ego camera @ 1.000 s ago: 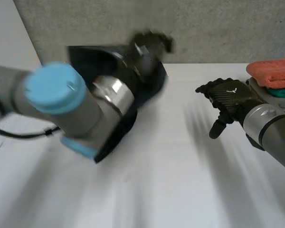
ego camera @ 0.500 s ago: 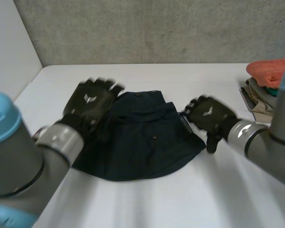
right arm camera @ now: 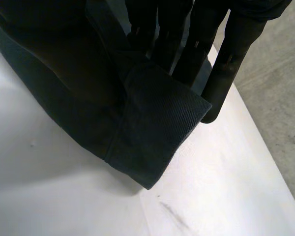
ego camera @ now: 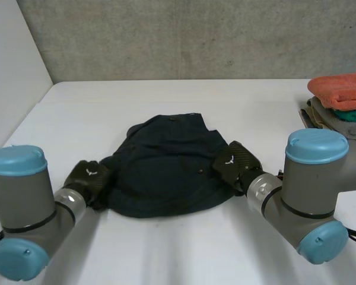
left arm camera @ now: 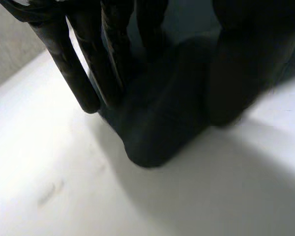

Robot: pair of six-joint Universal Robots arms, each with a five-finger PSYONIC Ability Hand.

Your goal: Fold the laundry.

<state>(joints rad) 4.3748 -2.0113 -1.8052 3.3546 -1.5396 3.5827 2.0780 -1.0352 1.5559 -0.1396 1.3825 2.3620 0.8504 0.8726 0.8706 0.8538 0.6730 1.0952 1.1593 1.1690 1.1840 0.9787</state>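
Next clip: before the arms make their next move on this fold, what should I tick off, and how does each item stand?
1. Left hand at the garment's left edge: ok.
2. Right hand at its right edge: ok.
3. Either hand's grip on the cloth: cannot tell.
4. Garment lying flat: not ok, bunched.
5. Folded pile apart from the garment: ok.
6. Bare table in front of the garment: ok.

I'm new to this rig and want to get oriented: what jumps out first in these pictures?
A dark navy garment lies crumpled in the middle of the white table, with the left hand at its left edge and the right hand at its right edge. At the table's far right sits a stack of folded cloths, orange on top.
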